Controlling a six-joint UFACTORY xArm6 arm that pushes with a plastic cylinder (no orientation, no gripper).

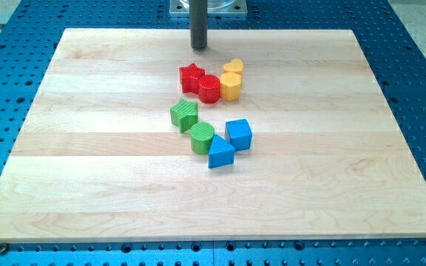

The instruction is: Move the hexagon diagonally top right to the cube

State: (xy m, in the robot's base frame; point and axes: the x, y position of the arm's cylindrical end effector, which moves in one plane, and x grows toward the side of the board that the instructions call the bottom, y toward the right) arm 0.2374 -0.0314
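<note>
My tip (199, 47) stood near the view's top of the worktop (87, 170), touching no block; the arm carried no gripper, only the bare rod, so nothing was held. Just below the tip, toward the view's bottom, lay the upper cluster: a red star (191, 77), a red cylinder (209, 88) touching it on its right, and the yellow hexagon (231, 86) pressed against that cylinder's right side. A yellow heart (234, 67) sat right behind the hexagon, toward the view's top, touching or nearly touching it. The hexagon stood upright on a flat face, its axis vertical; its outline showed no clear long axis or heading. Farther down the view sat the lower cluster, apart from the upper one: a green block (185, 114) of unclear shape, a green cylinder (202, 137) just below and right of it, the blue cube (239, 134) to that cylinder's right, and a blue triangle (221, 154) touching or nearly touching both. The hexagon lay above the cube and slightly left of it in the view, with bare board between them.
</note>
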